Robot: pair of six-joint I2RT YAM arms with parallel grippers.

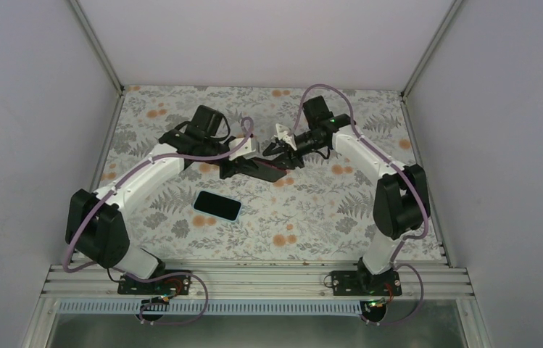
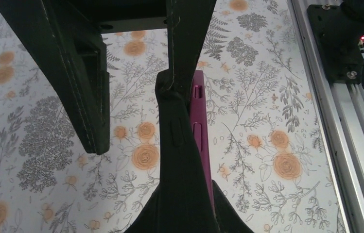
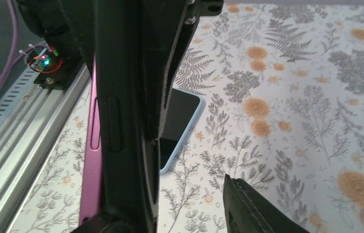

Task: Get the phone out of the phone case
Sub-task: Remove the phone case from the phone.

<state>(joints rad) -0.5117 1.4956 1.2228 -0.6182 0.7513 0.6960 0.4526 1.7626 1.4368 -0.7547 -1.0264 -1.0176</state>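
The phone [image 1: 217, 206], black-screened with a light blue edge, lies flat on the floral table, apart from the case; the right wrist view shows it [image 3: 183, 116] below the case. The phone case [image 1: 262, 171], black with a purple shell, hangs above the table between both arms. In the left wrist view the case [image 2: 180, 155] stands edge-on, and my left gripper [image 2: 184, 206] is shut on its near end. My right gripper [image 3: 184, 194] is open: one finger lies along the case [image 3: 121, 121], the other finger [image 3: 248, 208] stands apart, with table showing between them. Whether anything sits inside the case is hidden.
The aluminium rail [image 2: 325, 121] runs along the table's near edge, with an arm base [image 2: 340, 43] bolted on it. The rail [image 3: 19, 141] also shows in the right wrist view. White walls enclose the table on three sides.
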